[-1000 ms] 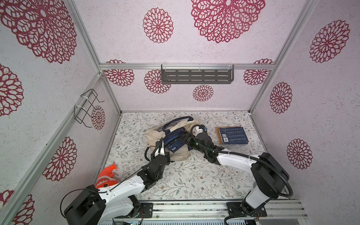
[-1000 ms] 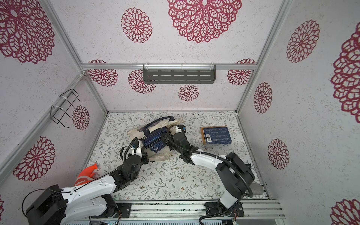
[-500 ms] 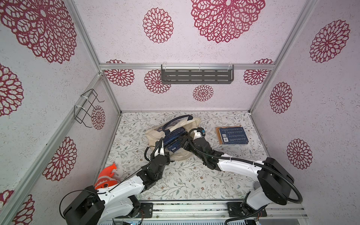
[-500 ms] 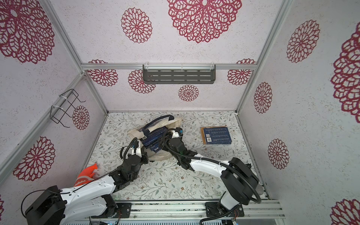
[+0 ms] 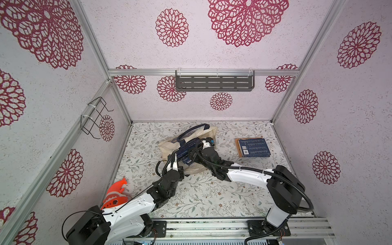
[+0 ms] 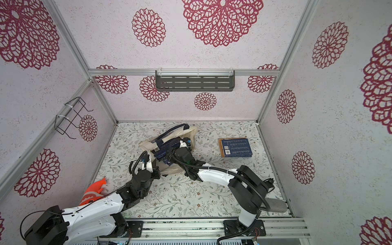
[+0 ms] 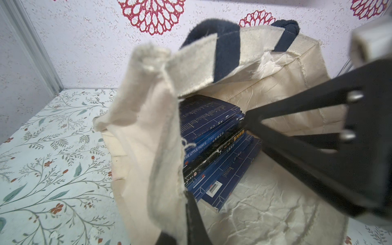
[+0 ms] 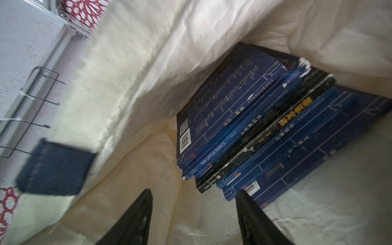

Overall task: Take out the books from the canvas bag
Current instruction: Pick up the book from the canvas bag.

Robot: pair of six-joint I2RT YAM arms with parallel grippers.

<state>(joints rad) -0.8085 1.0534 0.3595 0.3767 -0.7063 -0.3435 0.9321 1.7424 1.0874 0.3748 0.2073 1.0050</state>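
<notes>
The cream canvas bag (image 5: 169,146) (image 6: 148,144) lies on its side mid-table, its mouth facing the arms and a navy handle arching above it. Several dark blue books (image 7: 214,137) (image 8: 244,118) sit stacked inside, spines towards the mouth. My left gripper (image 7: 185,194) (image 5: 174,158) is shut on the bag's near rim and holds the flap up. Inside the mouth my right gripper (image 8: 194,192) (image 5: 192,153) is open, one fingertip at the lowest book's corner, nothing between the fingers. A second pile of books (image 5: 253,147) (image 6: 236,147), blue over orange-brown, lies flat on the table to the right.
An orange plastic object (image 5: 115,195) sits by the left wall near my left arm. A wire rack (image 5: 94,117) hangs on the left wall and a grey shelf (image 5: 214,83) on the back wall. Flowered tabletop (image 5: 201,195) shows in front of the bag.
My right gripper has moved left, deeper into the bag's mouth towards the stacked books. The left gripper has kept its hold on the rim without moving.
</notes>
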